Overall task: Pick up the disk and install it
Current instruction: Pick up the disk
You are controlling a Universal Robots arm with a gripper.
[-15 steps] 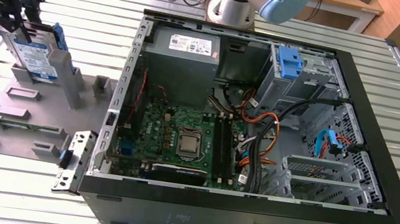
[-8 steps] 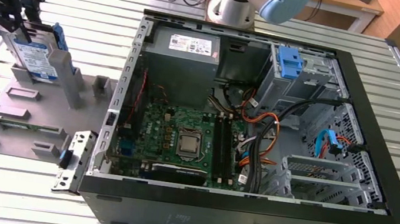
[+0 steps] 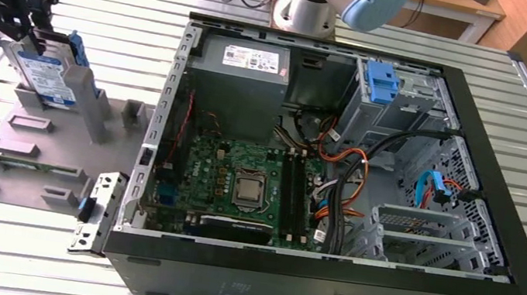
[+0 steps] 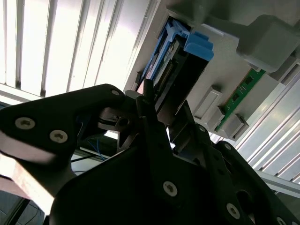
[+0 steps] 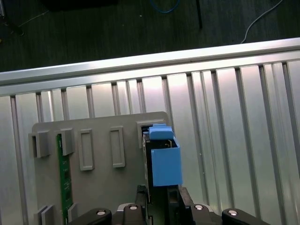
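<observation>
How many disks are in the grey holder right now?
1: the disk stands upright in a slot of the grey holder, the gripper at its top end. None seems hidden.

Claw (image 5: 160, 199) sat right at the disk (image 5: 165, 161), with the blue end tab showing. Disk stood on edge in a slot of the grey holder (image 5: 98, 140). Green circuit strip (image 5: 65, 173) lay in another slot, off to the claw's side. Ribbed counter (image 5: 225, 122) ran beyond the claw, dark floor (image 5: 93, 37) past it.
</observation>
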